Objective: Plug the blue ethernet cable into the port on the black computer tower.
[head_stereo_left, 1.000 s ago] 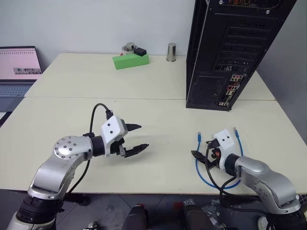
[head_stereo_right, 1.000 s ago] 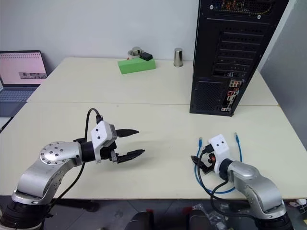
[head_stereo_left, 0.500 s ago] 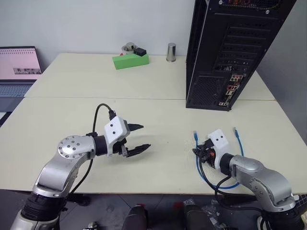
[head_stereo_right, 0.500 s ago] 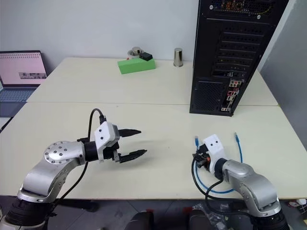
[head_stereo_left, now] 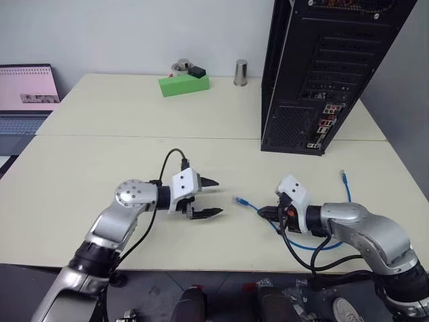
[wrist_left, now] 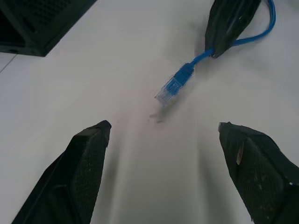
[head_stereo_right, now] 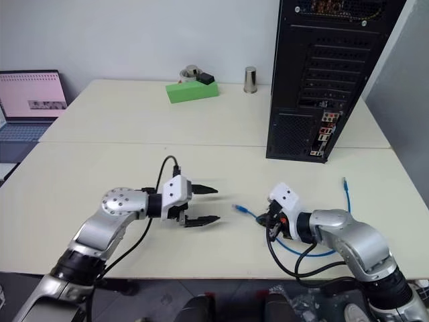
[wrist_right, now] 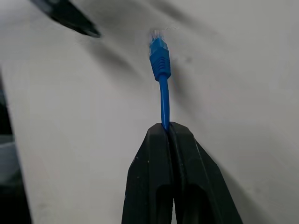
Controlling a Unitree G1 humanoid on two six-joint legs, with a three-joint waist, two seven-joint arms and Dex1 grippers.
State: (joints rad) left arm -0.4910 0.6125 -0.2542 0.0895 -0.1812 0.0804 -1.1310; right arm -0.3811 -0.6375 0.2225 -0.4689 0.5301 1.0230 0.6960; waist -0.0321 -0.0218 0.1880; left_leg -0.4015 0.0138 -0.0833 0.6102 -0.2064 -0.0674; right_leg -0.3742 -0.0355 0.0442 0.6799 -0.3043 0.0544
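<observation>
The blue ethernet cable (head_stereo_left: 249, 204) sticks out of my right gripper (head_stereo_left: 266, 213), which is shut on the cord a short way behind its clear plug (wrist_left: 169, 90). That plug hovers just over the table, pointing at my left gripper (head_stereo_left: 214, 197). The left gripper is open, its fingers spread wide on either side of the plug's line and a short gap away. The rest of the cord loops on the table behind my right arm, with the other plug (head_stereo_left: 344, 177) lying at the far right. The black computer tower (head_stereo_left: 315, 74) stands at the back right, rear panel and small jacks (head_stereo_left: 326, 124) facing me.
A green box (head_stereo_left: 183, 84) with small items on it and a metal cup (head_stereo_left: 240, 72) stand at the table's back edge. A laptop (head_stereo_left: 25, 94) sits at the far left. A seam (head_stereo_left: 134, 137) joins the two tabletops. A grey panel rises at the right.
My right gripper closed on the cable near its plug and carried it left, off the table. My left gripper moved right toward it, still open. The cable's loop shifted with the pull.
</observation>
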